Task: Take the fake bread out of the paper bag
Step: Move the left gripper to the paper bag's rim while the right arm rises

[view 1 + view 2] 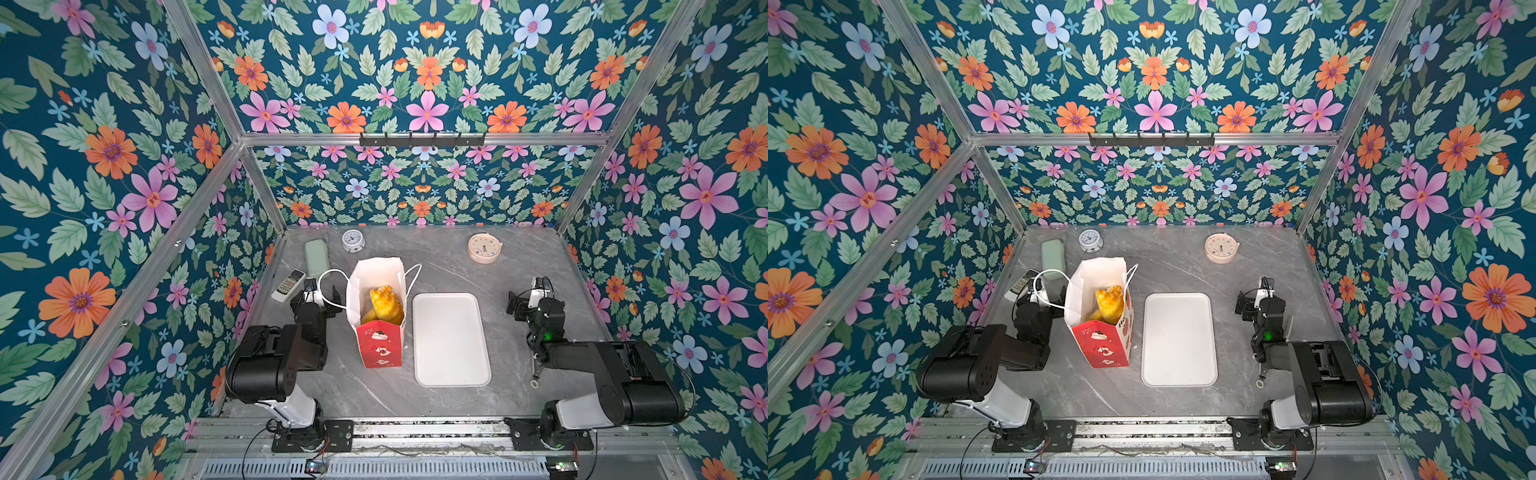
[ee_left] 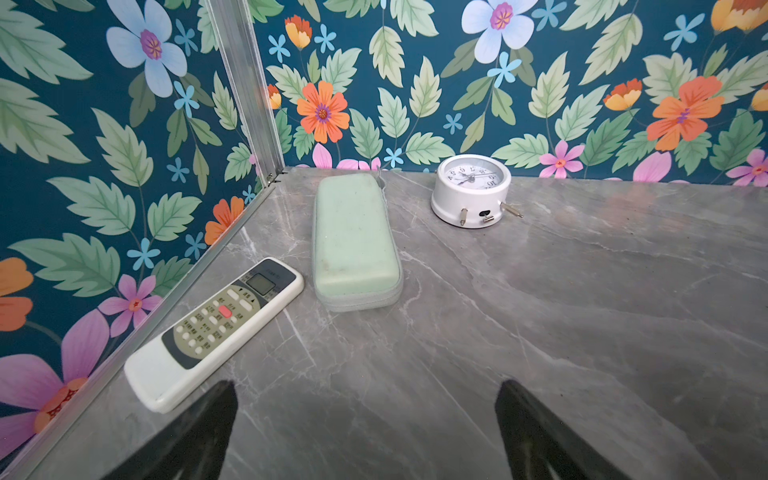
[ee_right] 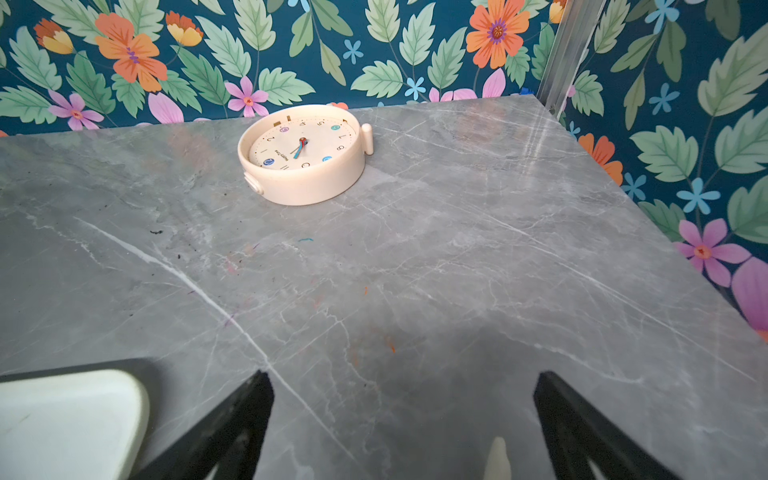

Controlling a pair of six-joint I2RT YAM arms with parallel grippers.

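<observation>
The paper bag (image 1: 380, 347) (image 1: 1100, 345), white with a red band, stands upright and open-topped in the middle of the table in both top views. Golden-yellow fake bread (image 1: 386, 305) (image 1: 1111, 303) shows inside its mouth. My left gripper (image 1: 311, 289) (image 1: 1038, 291) (image 2: 365, 386) hangs open just left of the bag, facing the back left corner, with nothing between its fingers. One white cord handle (image 1: 328, 286) loops over it. My right gripper (image 1: 530, 297) (image 1: 1256, 297) (image 3: 403, 376) is open and empty over bare table, right of the tray.
A white tray (image 1: 451, 338) (image 1: 1179, 338) (image 3: 62, 415) lies right of the bag. A remote (image 1: 288, 285) (image 2: 216, 328), a green case (image 1: 316, 257) (image 2: 353, 241) and a white clock (image 1: 353, 241) (image 2: 471, 191) sit at the back left. A cream clock (image 1: 483, 248) (image 3: 303, 153) lies at the back right. Floral walls enclose three sides.
</observation>
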